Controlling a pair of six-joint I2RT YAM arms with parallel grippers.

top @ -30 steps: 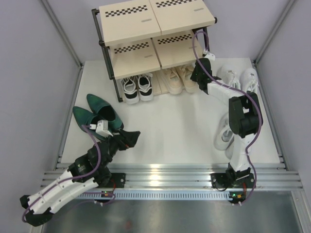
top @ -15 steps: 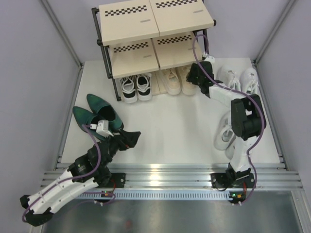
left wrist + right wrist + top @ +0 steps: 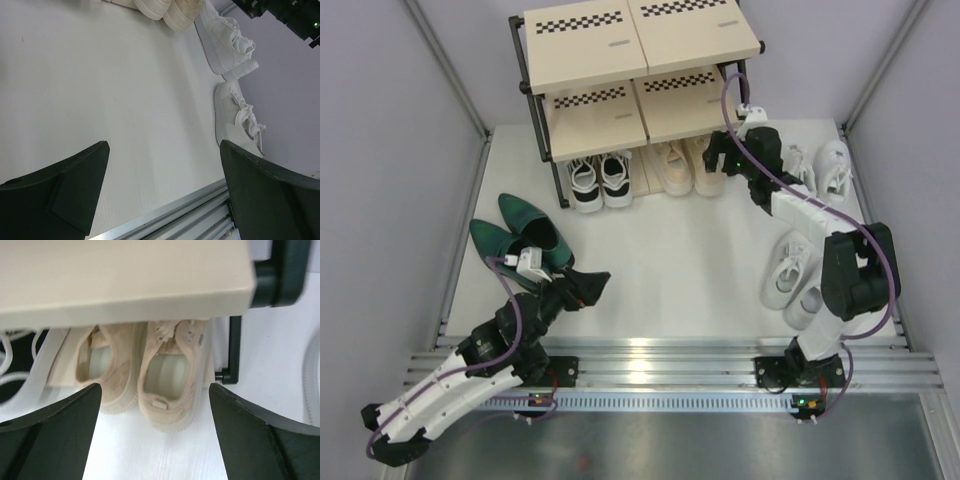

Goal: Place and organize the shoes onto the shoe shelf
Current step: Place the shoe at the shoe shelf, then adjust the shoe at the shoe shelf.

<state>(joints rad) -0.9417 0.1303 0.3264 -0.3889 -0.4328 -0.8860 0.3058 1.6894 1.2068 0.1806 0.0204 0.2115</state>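
The shoe shelf (image 3: pixel 620 70) stands at the back. On its lowest level sit black-and-white sneakers (image 3: pixel 600 180) and, to their right, beige sneakers (image 3: pixel 682 165), heels outward. My right gripper (image 3: pixel 720 165) hangs open just behind the right beige sneaker (image 3: pixel 170 370), touching nothing; its fingers (image 3: pixel 50 435) stand wide on either side. Green heeled shoes (image 3: pixel 515 235) lie at the left. Just right of them my left gripper (image 3: pixel 590 288) stands open over bare floor, holding nothing. One white pair (image 3: pixel 820 165) lies at the back right, another (image 3: pixel 795 280) at the near right.
The shelf's black corner post (image 3: pixel 232 350) stands right beside the right beige sneaker. A shelf board (image 3: pixel 125 275) overhangs the beige pair. Grey walls close in both sides. A metal rail (image 3: pixel 650 365) runs along the near edge.
My right gripper has opened and let go of the right beige sneaker, which sits pushed in under the shelf. The gripper drew back a little and the arm's elbow swung right. The left arm is still.
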